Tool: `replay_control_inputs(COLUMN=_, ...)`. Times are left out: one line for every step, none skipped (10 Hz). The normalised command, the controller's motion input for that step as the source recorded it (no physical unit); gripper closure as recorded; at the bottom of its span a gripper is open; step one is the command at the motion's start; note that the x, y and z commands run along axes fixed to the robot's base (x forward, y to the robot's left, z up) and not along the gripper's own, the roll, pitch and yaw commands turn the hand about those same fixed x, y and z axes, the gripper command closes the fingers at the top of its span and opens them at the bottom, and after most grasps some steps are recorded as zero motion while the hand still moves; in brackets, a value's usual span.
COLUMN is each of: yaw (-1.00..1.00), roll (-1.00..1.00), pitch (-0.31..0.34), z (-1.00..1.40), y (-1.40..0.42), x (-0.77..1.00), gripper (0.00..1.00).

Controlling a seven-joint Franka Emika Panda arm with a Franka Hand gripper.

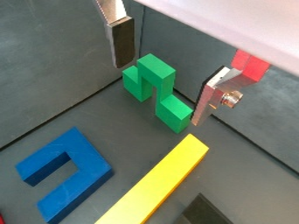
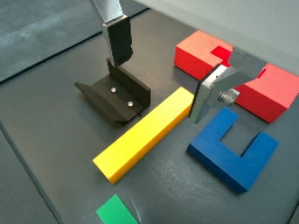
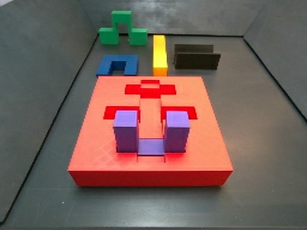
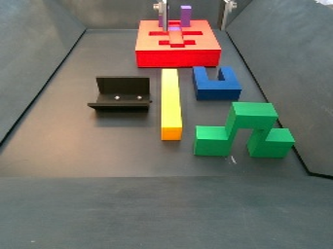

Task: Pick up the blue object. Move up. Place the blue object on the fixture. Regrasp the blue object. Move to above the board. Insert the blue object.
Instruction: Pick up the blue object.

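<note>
The dark blue U-shaped object lies flat on the floor between the red board and the green block, beside the yellow bar; it shows in both wrist views and in a side view. The black fixture stands on the other side of the yellow bar. My gripper hangs high above the floor, open and empty, over the yellow bar and green block area. Its fingertips just show at the frame edge.
A yellow bar lies between the blue object and the fixture. A green stepped block stands past the blue object. A purple U-shaped block sits in the board. Dark walls ring the floor.
</note>
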Motion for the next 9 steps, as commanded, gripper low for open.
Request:
replay_control_inputs(yaw=0.00, roll=-0.05, pitch=0.000, z=-0.03, y=0.00, x=0.00, gripper=0.00)
replay_control_inputs(yaw=0.00, roll=0.00, pitch=0.000, z=0.00, y=-0.02, x=0.03, gripper=0.00)
replay_control_inputs(yaw=-0.01, roll=-0.08, pitch=-0.164, z=-0.52, y=-0.49, x=0.01, gripper=0.00)
replay_control_inputs(yaw=0.00, roll=-0.04, pitch=-0.219, z=-0.65, y=-0.85, x=0.02, gripper=0.00)
replay_control_inputs(yaw=0.00, roll=-0.03, pitch=-0.243, z=-0.68, y=-0.88, x=0.01, gripper=0.00)
replay_control_inputs(yaw=0.00, roll=-0.05, pitch=-0.244, z=-0.66, y=-0.83, x=0.04, gripper=0.00)
replay_control_inputs(yaw=0.00, roll=-0.03, pitch=-0.241, z=-0.69, y=-0.86, x=0.02, gripper=0.00)
replay_control_inputs(yaw=0.01, roll=-0.02, pitch=-0.260, z=-0.67, y=-0.90, x=0.00, gripper=0.00)
replay_control_inputs(yaw=0.04, roll=-0.03, pitch=-0.270, z=-0.65, y=-0.90, x=-0.04, gripper=0.00)
